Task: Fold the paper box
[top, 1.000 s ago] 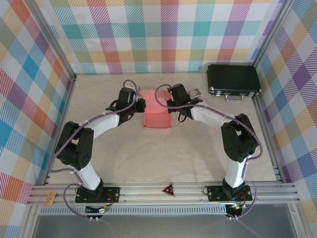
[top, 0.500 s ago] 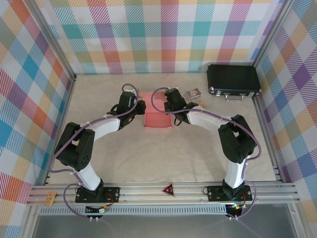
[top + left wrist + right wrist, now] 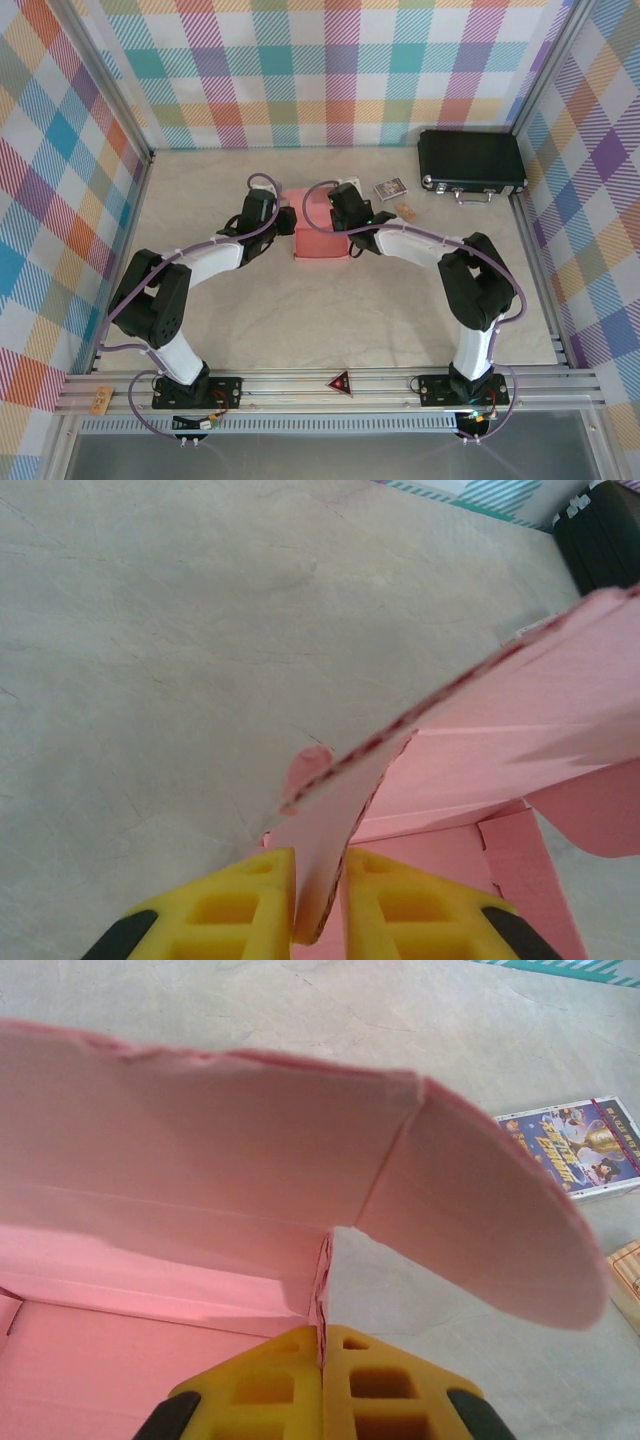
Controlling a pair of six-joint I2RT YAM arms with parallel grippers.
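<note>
Beige table [image 3: 330, 320] bears paper box [image 3: 318, 240], black case [image 3: 472, 162], perhaps cards [image 3: 390, 188].

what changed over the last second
The right gripper turned slightly at the paper box's far end, uncovering a card pack near the black case. The left gripper edged slightly nearer the box. The right one is now shut on a pink panel; the left is still closing around one. The box and case stayed put.

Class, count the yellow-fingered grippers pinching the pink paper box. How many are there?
1. The left gripper is still closing around the left side wall of the paper box. The right gripper is clamped on its right side wall. None appears hidden.
</note>
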